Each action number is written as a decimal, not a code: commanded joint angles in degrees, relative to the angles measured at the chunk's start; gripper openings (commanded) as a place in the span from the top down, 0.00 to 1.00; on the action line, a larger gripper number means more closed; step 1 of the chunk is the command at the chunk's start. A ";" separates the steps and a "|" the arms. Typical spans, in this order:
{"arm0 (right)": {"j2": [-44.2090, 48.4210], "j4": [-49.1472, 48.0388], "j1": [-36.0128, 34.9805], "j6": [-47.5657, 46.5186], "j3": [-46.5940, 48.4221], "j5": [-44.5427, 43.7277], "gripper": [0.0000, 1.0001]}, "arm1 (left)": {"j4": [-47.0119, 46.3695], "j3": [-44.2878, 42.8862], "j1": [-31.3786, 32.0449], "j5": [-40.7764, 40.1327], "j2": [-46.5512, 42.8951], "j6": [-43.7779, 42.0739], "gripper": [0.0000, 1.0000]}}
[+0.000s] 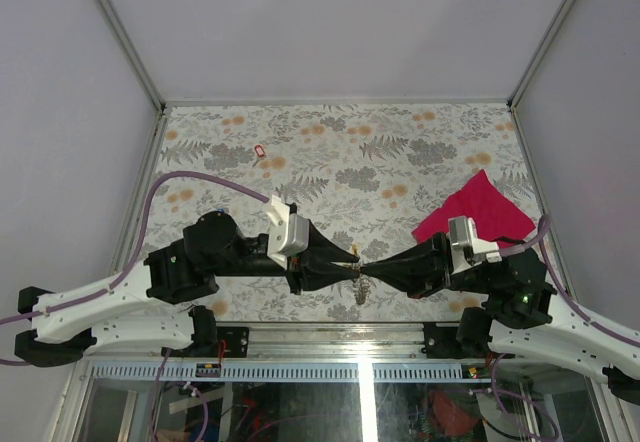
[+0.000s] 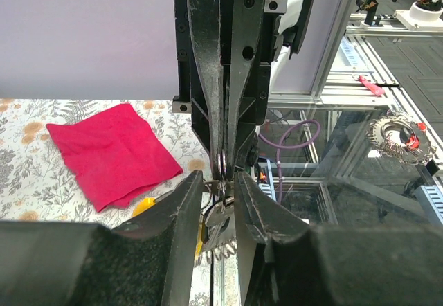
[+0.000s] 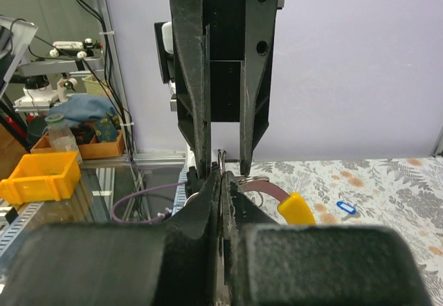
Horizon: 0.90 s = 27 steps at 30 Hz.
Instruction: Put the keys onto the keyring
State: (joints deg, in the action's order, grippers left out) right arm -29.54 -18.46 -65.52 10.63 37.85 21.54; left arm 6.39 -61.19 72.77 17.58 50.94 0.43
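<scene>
Your right gripper (image 1: 369, 265) was clamped shut on the keyring (image 2: 223, 162), tip to tip with the left gripper (image 1: 351, 264). Left jaws stood narrowly apart around the ring and a toothed key (image 2: 216, 231); can't tell if they pinched. Yellow piece (image 3: 297, 209) hung just beside the tips. Magenta cloth (image 1: 474, 212) lay behind the right gripper, red key (image 1: 260, 151) well beyond the left. Both tips hovered near the table's (image 1: 400, 152) front edge, open room beyond.
</scene>
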 commanded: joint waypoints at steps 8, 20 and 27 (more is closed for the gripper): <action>0.02 -11.26 -0.30 2.76 -0.25 -1.97 1.00 | -6.30 0.73 0.37 -0.03 -0.63 0.43 0.77; -0.46 -9.98 -0.23 2.19 0.24 -1.68 1.00 | -5.16 -0.72 0.31 1.61 0.36 0.21 1.00; 1.99 4.03 -0.25 -4.43 4.66 -3.75 0.75 | 5.90 -5.99 0.35 0.60 1.88 -1.04 1.00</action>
State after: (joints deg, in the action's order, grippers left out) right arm -29.08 -20.53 -65.52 10.96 37.74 20.29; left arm 7.20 -62.81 72.77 18.13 52.03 0.62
